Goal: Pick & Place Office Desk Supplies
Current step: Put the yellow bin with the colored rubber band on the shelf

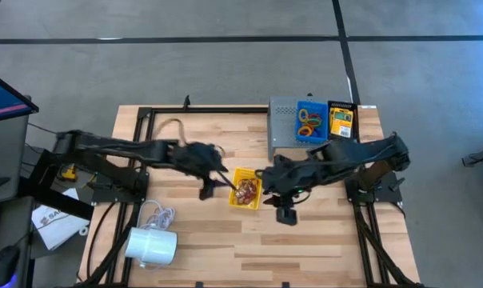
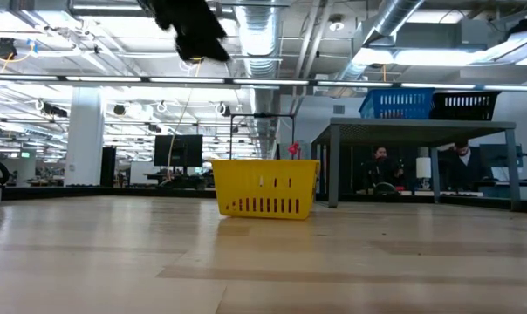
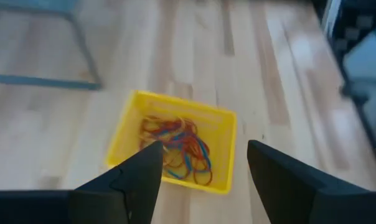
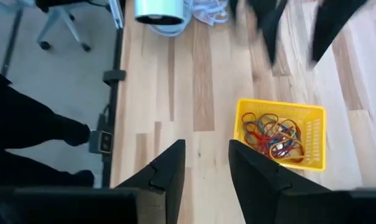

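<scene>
Rubber bands [image 1: 245,190] in red, orange and blue lie tangled in a small yellow basket [image 1: 249,177] at the middle of a wooden table [image 1: 321,240]. From above, the left gripper [image 1: 225,181] reaches in from the left, its fingertips just at the basket's near edge. Its wrist view looks down between two dark fingers [image 3: 135,180] spread wide with nothing between them; the basket [image 3: 222,152] and its bands [image 3: 175,149] sit just beyond the tips. The right gripper [image 1: 261,178] comes in from the other side, close to the basket's opposite edge. Its fingers [image 4: 166,171] stand partly apart and hold nothing; in its wrist view the basket [image 4: 312,140] lies off to one side of the tips, with the left arm's fingers hanging blurred beyond it. At the back right of the table, well away from both grippers, a grey shelf [image 1: 285,120] holds a blue bin [image 1: 311,106] with more bands [image 1: 309,123], and a black basket holding a yellow package stands just beside the bin. A white cylinder [image 1: 152,246] with a cord [image 1: 158,216] lies near the front left corner. From table height the basket [image 2: 263,187] stands upright on the wood, with one dark arm high above.
</scene>
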